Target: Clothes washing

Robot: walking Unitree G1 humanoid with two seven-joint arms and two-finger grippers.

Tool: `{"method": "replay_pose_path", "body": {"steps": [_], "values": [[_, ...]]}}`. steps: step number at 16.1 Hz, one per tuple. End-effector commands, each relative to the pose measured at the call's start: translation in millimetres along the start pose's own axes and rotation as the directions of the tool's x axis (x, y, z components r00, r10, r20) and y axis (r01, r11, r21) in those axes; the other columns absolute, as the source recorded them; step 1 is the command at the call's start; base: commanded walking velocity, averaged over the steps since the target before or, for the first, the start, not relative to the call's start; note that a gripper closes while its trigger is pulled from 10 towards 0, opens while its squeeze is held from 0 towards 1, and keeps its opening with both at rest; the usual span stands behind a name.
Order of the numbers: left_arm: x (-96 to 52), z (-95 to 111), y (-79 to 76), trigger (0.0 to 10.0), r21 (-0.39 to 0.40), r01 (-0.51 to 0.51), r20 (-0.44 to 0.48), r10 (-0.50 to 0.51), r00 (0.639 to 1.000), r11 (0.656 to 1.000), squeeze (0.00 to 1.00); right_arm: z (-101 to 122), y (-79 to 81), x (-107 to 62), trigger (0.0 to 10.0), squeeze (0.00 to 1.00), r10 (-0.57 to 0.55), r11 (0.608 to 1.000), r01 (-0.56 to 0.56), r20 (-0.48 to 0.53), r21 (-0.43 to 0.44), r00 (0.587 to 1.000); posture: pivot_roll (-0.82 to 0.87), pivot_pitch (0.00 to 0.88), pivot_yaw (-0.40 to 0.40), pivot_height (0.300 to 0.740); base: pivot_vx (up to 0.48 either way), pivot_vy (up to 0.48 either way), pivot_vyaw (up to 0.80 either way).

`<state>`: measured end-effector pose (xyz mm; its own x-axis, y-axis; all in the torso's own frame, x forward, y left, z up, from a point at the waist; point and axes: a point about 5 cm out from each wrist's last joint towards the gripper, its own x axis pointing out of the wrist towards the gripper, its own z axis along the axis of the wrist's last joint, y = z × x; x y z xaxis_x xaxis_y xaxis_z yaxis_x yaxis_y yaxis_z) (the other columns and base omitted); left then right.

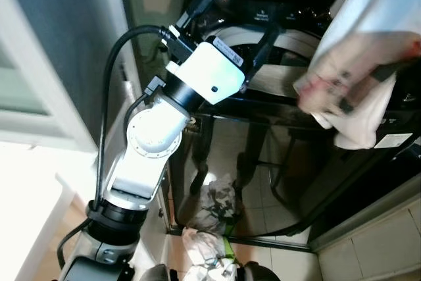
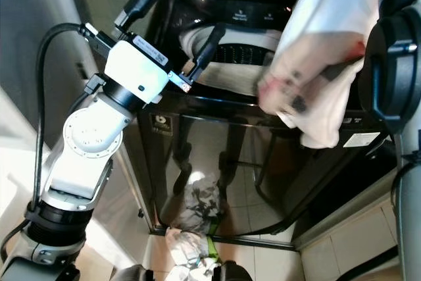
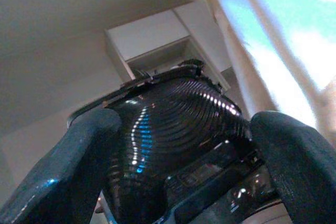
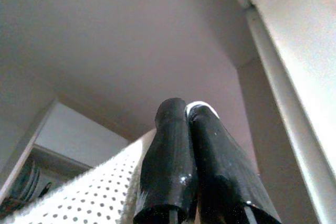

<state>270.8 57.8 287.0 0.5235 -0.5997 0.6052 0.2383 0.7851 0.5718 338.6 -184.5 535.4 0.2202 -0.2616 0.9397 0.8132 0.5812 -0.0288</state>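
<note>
Closest thing is the left arm, chunky white and silver joints and a looping black cable, bent up so the left gripper [image 1: 227, 14] sits at the top edge of the glossy black washing machine [image 1: 289, 156], fingers spread wide with nothing in them. The right gripper [image 4: 188, 116] has its rubbery black fingers pinched together on a soft white garment [image 2: 322, 64] with small dark dots, hanging limp over the machine's front right corner. Crumpled clothes [image 1: 217, 202] lie on the tiled floor [image 1: 381, 248] at its base.

garment [image 1: 358, 77] above washer [image 2: 263, 129], right of left claw [image 1: 227, 14], clothes pile [image 1: 210, 228] perhaps on floor
</note>
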Motion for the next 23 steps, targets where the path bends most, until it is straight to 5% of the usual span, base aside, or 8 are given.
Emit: {"method": "replay_pose_path", "body": {"steps": [1, 6, 8, 11, 15, 19, 20, 23], "values": [[3.9, 7, -2.4, 10.0, -0.015, 0.016, 0.031, -0.015, 0.999, 1.000, 0.00, -6, -3.8, 0.4, 10.0, 0.00, -0.005, 0.999, 0.005, -0.011, -0.035, 1.000, 0.06, 0.000, -0.044, 0.732, 0.000, 0.000, 0.00], [-4.8, 3, -3.7, 10.0, -0.043, 0.002, -0.014, -0.003, 1.000, 0.999, 0.00, -44, 35.8, -38.7, 10.0, 0.00, 0.338, 0.935, -0.271, -0.350, 0.228, 0.873, 0.10, 0.000, -0.076, 0.732, 0.000, 0.000, 0.00], [-8.9, 2, -3.1, 10.0, -0.052, -0.010, -0.033, 0.008, 0.999, 0.999, 0.00, -56, 53.6, -63.3, 10.0, 1.00, 0.480, 0.870, -0.355, -0.422, 0.342, 0.769, 0.12, 0.000, -0.086, 0.732, 0.000, 0.000, 0.00], [-15.6, 0, -3.7, 10.0, -0.063, -0.017, -0.074, 0.012, 0.997, 0.998, 0.00, -93, 78.5, -131.5, 10.0, 1.00, 0.647, 0.737, -0.184, -0.600, 0.651, 0.471, 0.14, 0.000, -0.092, 0.732, 0.000, 0.000, 0.00], [-22.9, -1, -6.4, 10.0, -0.064, -0.011, -0.122, 0.003, 0.993, 0.998, 0.00, -124, 82.6, -194.5, 10.0, 1.00, 0.658, 0.732, 0.048, -0.723, 0.680, 0.210, 0.16, 0.011, -0.097, 0.732, 0.000, 0.000, 0.00], [-25.2, -2, -7.8, 10.0, -0.066, -0.003, -0.144, -0.006, 0.990, 0.998, 0.00, -132, 80.3, -207.8, 10.0, 1.00, 0.642, 0.755, 0.031, -0.747, 0.656, 0.169, 0.15, 0.015, -0.093, 0.732, 0.000, 0.000, 0.00], [-25.0, -3, -9.1, 10.0, -0.071, 0.006, -0.150, -0.016, 0.989, 0.997, 0.00, -141, 71.3, -205.5, 10.0, 0.00, 0.578, 0.808, 0.010, -0.794, 0.590, 0.189, 0.14, 0.015, -0.089, 0.732, 0.000, 0.000, 0.00], [-24.6, -6, -10.8, 10.0, -0.067, 0.004, -0.169, -0.016, 0.985, 0.998, 0.00, -126, 65.1, -161.8, 10.0, 0.00, 0.509, 0.855, -0.194, -0.709, 0.480, 0.489, 0.14, 0.012, -0.099, 0.732, 0.000, 0.000, 0.00]]}}
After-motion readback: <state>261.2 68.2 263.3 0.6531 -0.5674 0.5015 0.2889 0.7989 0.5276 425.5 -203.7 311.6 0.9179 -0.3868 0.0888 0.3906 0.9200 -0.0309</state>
